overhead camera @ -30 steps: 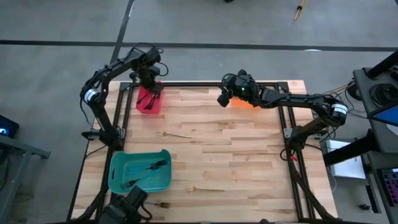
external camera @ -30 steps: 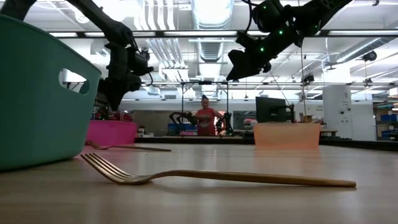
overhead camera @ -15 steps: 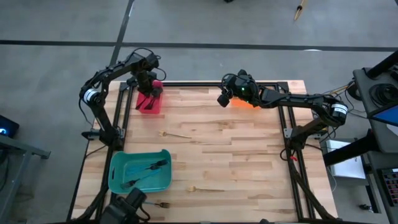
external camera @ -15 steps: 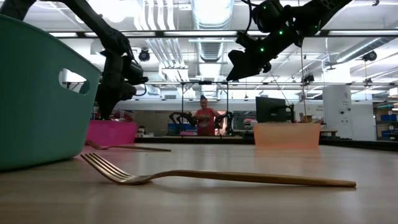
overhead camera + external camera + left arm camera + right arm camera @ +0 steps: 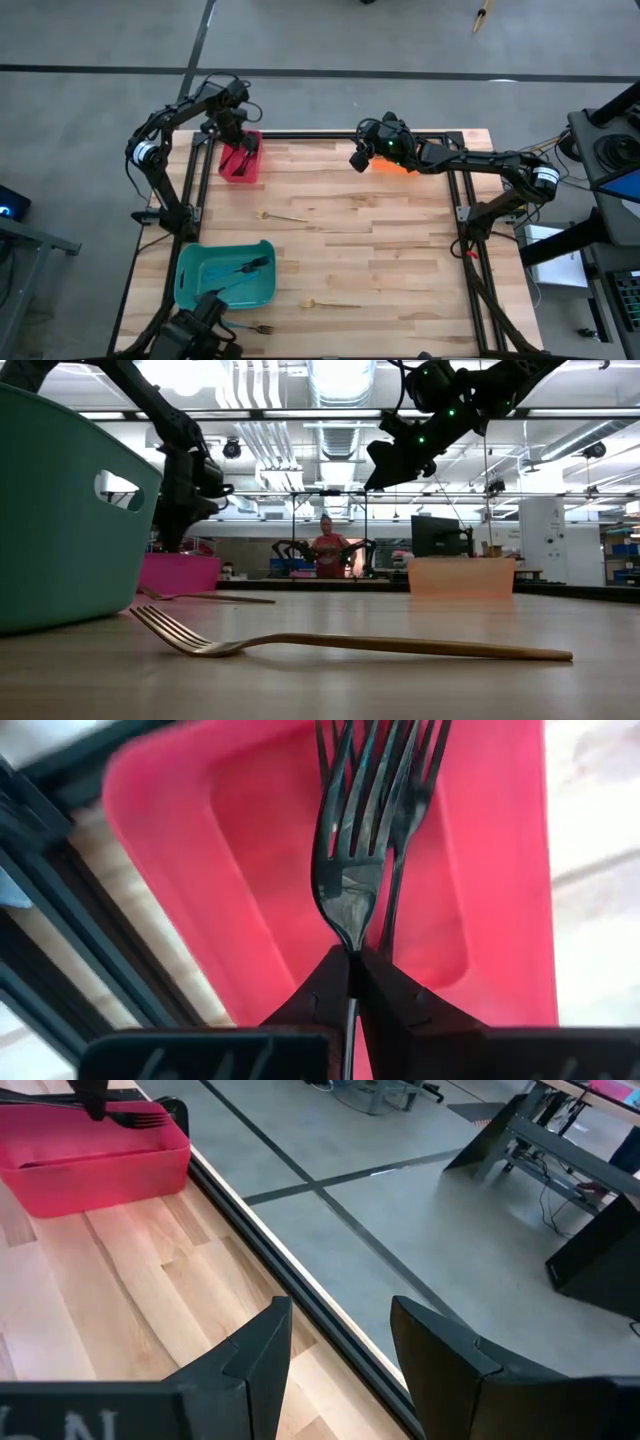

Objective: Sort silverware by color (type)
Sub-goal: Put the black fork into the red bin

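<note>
Left gripper [image 5: 352, 970] over red bin [image 5: 500, 870] at far left, pinching dark fork [image 5: 352, 870] by handle, tines over bin: drop-off step. Next: release into bin. Right gripper [image 5: 335, 1345] spread, empty, waiting near orange bin [image 5: 392, 166]. Gold forks [image 5: 330, 304] left on table

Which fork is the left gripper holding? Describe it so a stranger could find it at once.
Start at the red bin in the table's far left corner. The left gripper hangs over it, shut on a dark grey fork by the neck, tines pointing away from the fingers. Unlike the other dark forks lying in that bin, it is the one clamped and raised.
</note>
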